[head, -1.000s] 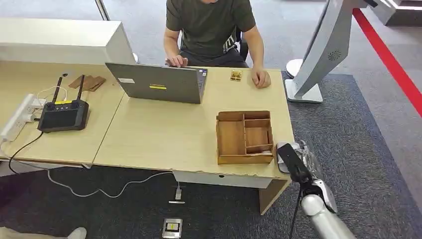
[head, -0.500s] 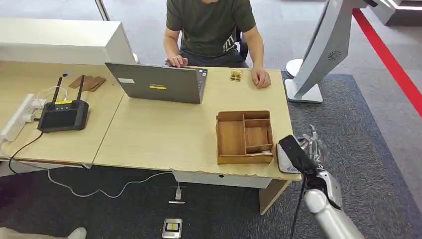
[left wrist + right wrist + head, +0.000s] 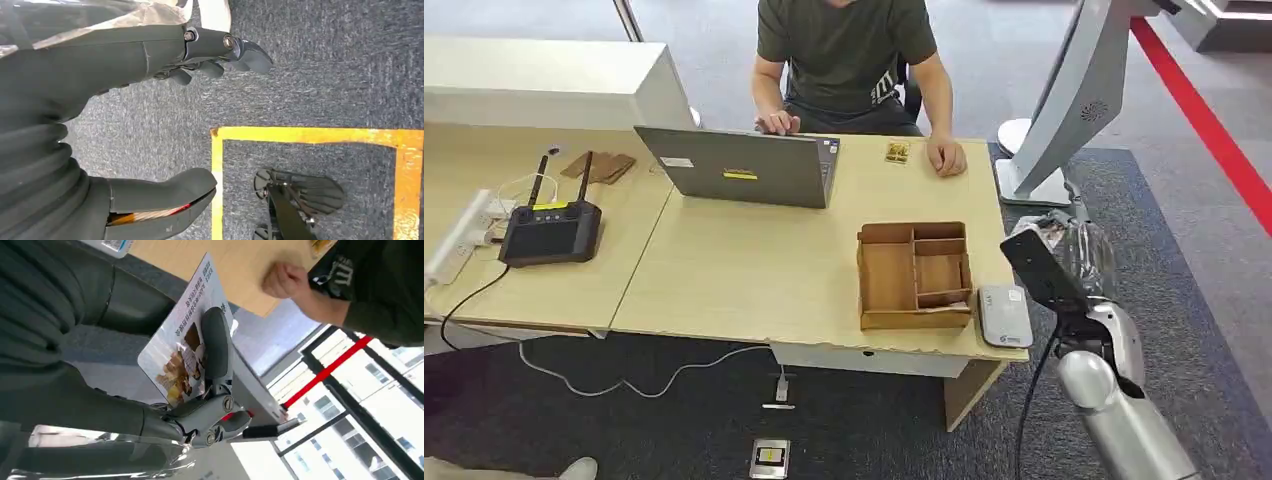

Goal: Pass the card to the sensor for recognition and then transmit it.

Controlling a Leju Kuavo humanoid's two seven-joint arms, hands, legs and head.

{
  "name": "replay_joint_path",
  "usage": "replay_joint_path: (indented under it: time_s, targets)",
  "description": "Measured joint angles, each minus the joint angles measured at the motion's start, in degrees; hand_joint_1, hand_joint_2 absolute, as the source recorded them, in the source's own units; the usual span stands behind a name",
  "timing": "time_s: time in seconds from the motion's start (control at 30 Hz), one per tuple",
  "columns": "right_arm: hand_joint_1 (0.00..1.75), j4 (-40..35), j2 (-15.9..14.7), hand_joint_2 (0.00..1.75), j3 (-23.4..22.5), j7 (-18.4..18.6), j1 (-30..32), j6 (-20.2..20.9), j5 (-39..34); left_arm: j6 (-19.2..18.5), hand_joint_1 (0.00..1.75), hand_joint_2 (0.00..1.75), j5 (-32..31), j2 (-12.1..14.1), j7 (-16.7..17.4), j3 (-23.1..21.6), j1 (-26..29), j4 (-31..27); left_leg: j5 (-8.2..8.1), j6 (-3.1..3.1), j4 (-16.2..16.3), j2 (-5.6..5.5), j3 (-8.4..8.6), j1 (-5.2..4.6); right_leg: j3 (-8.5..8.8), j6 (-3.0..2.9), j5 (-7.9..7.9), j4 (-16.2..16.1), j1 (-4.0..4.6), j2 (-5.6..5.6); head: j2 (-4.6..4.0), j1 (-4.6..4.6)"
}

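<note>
Your right hand has lifted off the sensor at the desk corner, fingers clamped on the card. Recognition appears done; handover to the person remains. Left hand hangs low, fingers released.

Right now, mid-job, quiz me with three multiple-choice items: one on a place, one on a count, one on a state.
1. Where is the grey sensor?
A. on the desk's near right corner
B. on the laptop
C. on the floor

2. How many laptops are on the desk?
A. none
B. one
C. three

3. What is the right robot hand doing?
A. holding nothing
B. resting on the tray
C. holding the card

Key: 1 A, it lies beside the wooden tray. 2 B, one laptop. 3 C, fingers clamp the card.
</note>
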Motion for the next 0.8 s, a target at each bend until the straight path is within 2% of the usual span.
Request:
replay_joint_path:
  time_s: [0.1,0.2,0.3,0.43,0.63,0.8]
  targets:
    - [1.75,1.1,1.5,1.75,2.3,-1.1,-5.8,4.2,-2.7,-0.3,0.00,1.75,-1.1,0.0,1.1,0.0,-1.0,0.0,0.15,0.00,0.0,0.00,-0.13,0.00,-0.13,-0.01,0.09,0.0,0.00,0.00,0.00,0.02]
    - [1.75,6.7,5.2,1.75,5.6,-3.9,-14.5,8.6,-10.3,-0.3,0.00,1.75,-2.8,-0.4,2.7,-0.1,-2.6,0.0,0.40,-0.09,0.0,0.01,-0.44,0.02,-0.51,-0.08,0.31,0.1,0.00,0.01,0.00,-0.02]
    - [1.75,13.1,8.6,1.75,8.2,-5.6,-21.0,10.0,-14.7,-0.3,0.00,1.75,-3.7,-0.7,3.6,-0.2,-3.9,0.0,0.64,-0.11,0.0,-0.19,-0.76,0.10,-0.75,-0.10,0.42,0.1,0.01,-0.11,0.00,0.00]
    - [1.75,24.0,13.7,1.75,11.7,-5.1,-28.4,11.4,-16.5,-0.3,0.00,1.75,-5.0,-1.2,5.5,-0.6,-5.1,0.0,0.69,-0.17,0.0,-0.16,-0.79,0.11,-0.83,-0.17,0.49,0.2,0.03,-0.11,0.00,0.00]
    - [1.75,35.3,18.7,1.75,14.9,-4.7,-33.0,10.9,-17.8,-0.3,0.00,1.75,-5.1,-1.7,6.4,-1.1,-6.0,0.0,0.69,-0.17,0.0,-0.16,-0.78,0.11,-0.82,-0.17,0.49,0.2,0.06,-0.11,0.00,0.02]
    - [1.75,41.0,20.4,1.75,16.9,-4.3,-34.5,10.1,-17.0,-0.4,0.00,1.75,-4.8,-1.8,6.3,-1.5,-5.9,0.0,0.68,-0.17,0.0,-0.11,-0.78,0.10,-0.85,-0.16,0.50,0.1,0.05,-0.10,0.00,0.02]
